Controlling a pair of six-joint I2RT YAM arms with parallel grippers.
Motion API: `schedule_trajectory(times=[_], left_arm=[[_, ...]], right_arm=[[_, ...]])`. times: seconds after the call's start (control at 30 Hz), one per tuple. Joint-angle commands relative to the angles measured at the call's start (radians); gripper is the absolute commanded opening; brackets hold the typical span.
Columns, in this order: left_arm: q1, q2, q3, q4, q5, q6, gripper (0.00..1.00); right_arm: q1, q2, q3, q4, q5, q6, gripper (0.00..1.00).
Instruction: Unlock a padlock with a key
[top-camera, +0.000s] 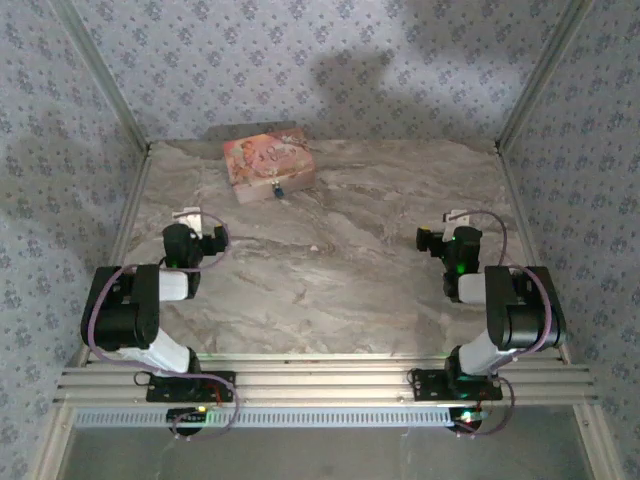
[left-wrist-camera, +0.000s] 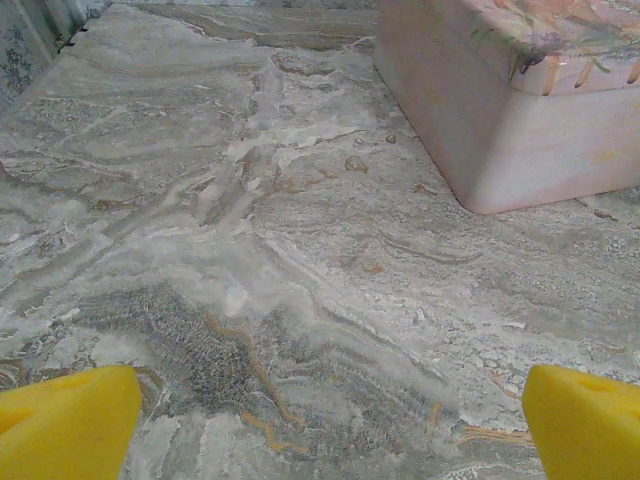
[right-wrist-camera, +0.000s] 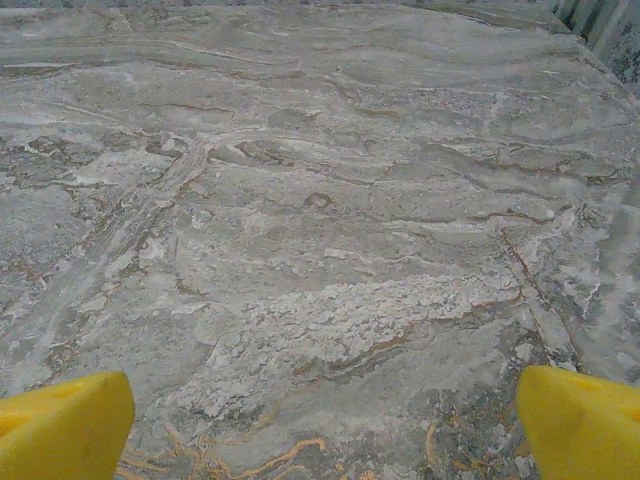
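Left claw (left-wrist-camera: 325, 425) and right claw (right-wrist-camera: 322, 425) gape wide, empty, over open table (top-camera: 330, 280); padlock (top-camera: 276, 186) fronts the far-edge box (top-camera: 268, 160).

Soft, diffuse, fairly dim light fills the scene — broad blurry shadows fall on the floral blue-grey wallpapered back wall (top-camera: 350, 75). The overhead view looks grainy; the wrist views render the marbled grey-beige tabletop (right-wrist-camera: 320, 250) sharply, while the near yellow foam fingertips (left-wrist-camera: 65, 425) blur.

Left arm (top-camera: 130, 320), right arm (top-camera: 515, 315): black joint housings, white link tubes, looped purple cables (top-camera: 90, 325), black base plates (top-camera: 190, 385) at near edge. Green light (top-camera: 460, 268) on right arm. Left gripper (left-wrist-camera: 320, 430), right gripper (right-wrist-camera: 320, 430): blunt, wedge-shaped yellow fingertips (left-wrist-camera: 65, 425).
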Motion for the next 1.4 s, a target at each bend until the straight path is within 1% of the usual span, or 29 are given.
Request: schedule_trajectory(times=[0.0,1.17,1.27,1.37], left_arm=[[0.008,-0.024,-0.006,-0.001,0.012,0.018,0.98],[0.010,-0.023,-0.006,-0.001,0.012,0.019,0.98],[0.023,-0.022,-0.006,-0.001,0.036,0.011,0.98],[0.023,-0.024,-0.007,0.001,0.039,0.012,0.98]], right_arm=[[-0.004,-0.018,0.011,-0.019,-0.006,-0.010,1.00],[-0.005,-0.019,0.013,-0.022,-0.011,-0.008,1.00],[-0.005,-0.022,0.007,-0.014,-0.011,-0.009,1.00],[0.001,-0.059,0.048,-0.112,-0.029,-0.026,1.00]])
